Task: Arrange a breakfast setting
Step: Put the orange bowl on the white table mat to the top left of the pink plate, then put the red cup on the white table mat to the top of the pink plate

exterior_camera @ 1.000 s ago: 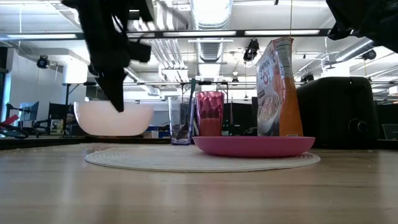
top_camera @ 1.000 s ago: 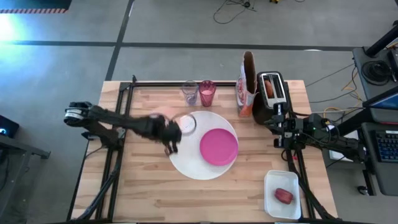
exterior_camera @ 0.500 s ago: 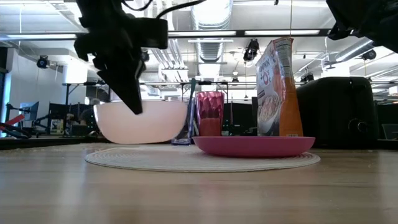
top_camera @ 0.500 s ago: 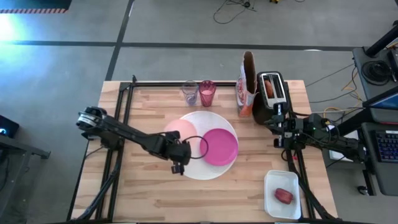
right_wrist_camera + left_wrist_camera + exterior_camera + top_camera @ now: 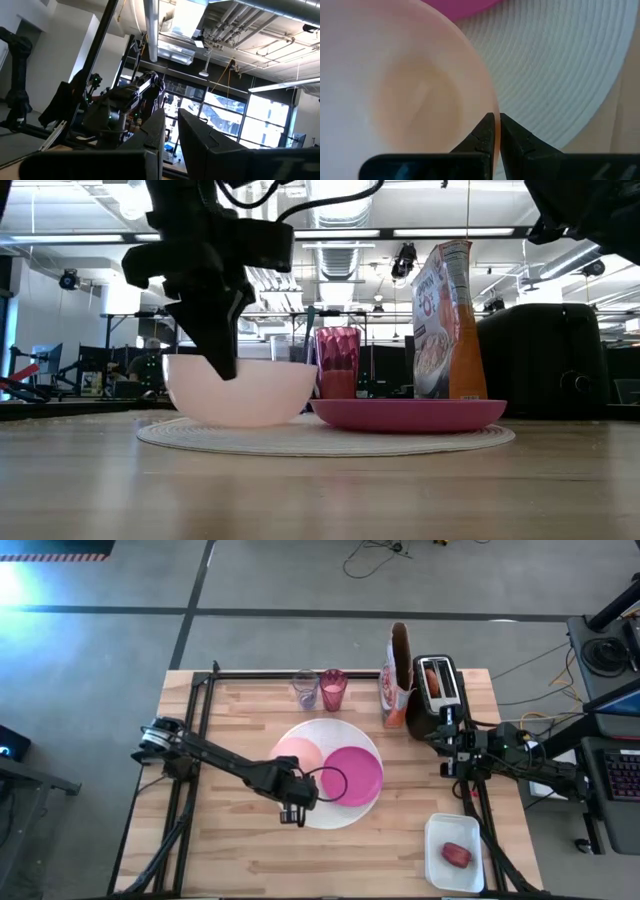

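Note:
My left gripper [image 5: 298,796] is shut on the pale pink bowl [image 5: 298,755], which is over the left half of the large white placemat [image 5: 350,732]. The magenta plate [image 5: 352,774] lies on the white placemat's right half. At the table's far edge stand the pink cup [image 5: 333,690] and a clear tumbler [image 5: 305,688] with a teal handle [image 5: 309,340] in it. Small red food [image 5: 457,855] lies in a white tray [image 5: 440,875] at the near right. My right gripper [image 5: 447,720] waits shut by the toaster and holds nothing. My left gripper pinches the bowl's rim [image 5: 492,102] on its near side, one finger inside the bowl and one outside. The fingers [image 5: 222,360] come from above, pointing steeply down. The bowl sits upright and level; whether its base touches the white placemat I cannot tell.
A cereal box [image 5: 398,675] and a black toaster [image 5: 437,690] with something brownish-orange in its slot stand at the far right. Bare wood lies along the table's near edge and left side.
My left gripper has carried the bowl toward the table's right and near edges, from the white placemat's far-left rim in over the placemat, sinking a little and rolling at the wrist. It has stayed shut on the rim, and the bowl has stayed upright.

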